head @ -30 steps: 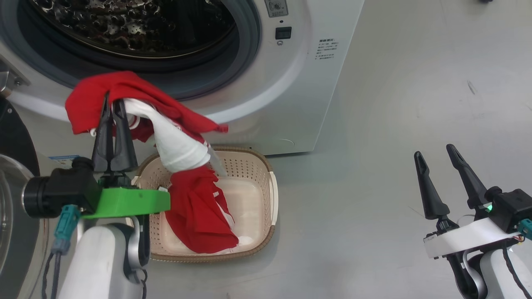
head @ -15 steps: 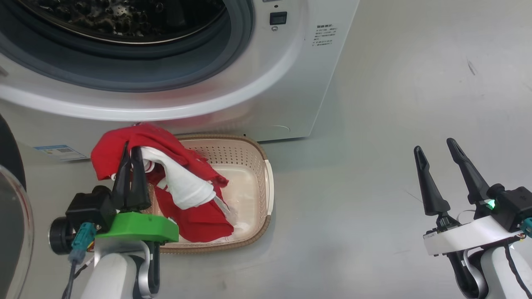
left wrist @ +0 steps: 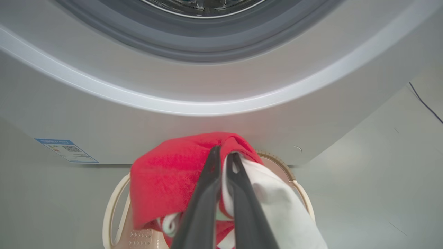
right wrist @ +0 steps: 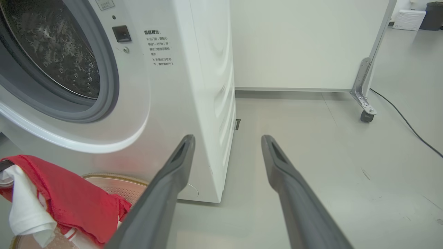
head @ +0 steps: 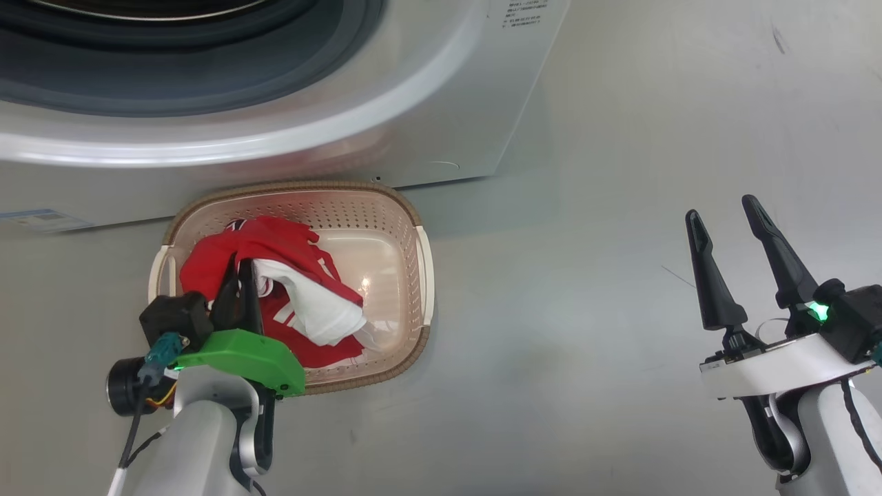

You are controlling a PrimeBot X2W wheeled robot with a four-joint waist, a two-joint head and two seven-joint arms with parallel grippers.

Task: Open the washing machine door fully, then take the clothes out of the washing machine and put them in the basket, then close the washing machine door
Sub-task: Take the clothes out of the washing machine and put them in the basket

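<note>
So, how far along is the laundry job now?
Done: the big white front-loading washing machine stands open, its steel drum uncovered, and the bright red jersey clothes with white trim are out of it. In hand: the left gripper, shut on the clothes, holds them above the small cream perforated basket, not yet released. The right gripper is open, idle. Left: let go, then shut the machine.

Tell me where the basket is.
Head view, left of centre: the basket sits on the floor just before the washing machine, under the left gripper holding the clothes.
</note>
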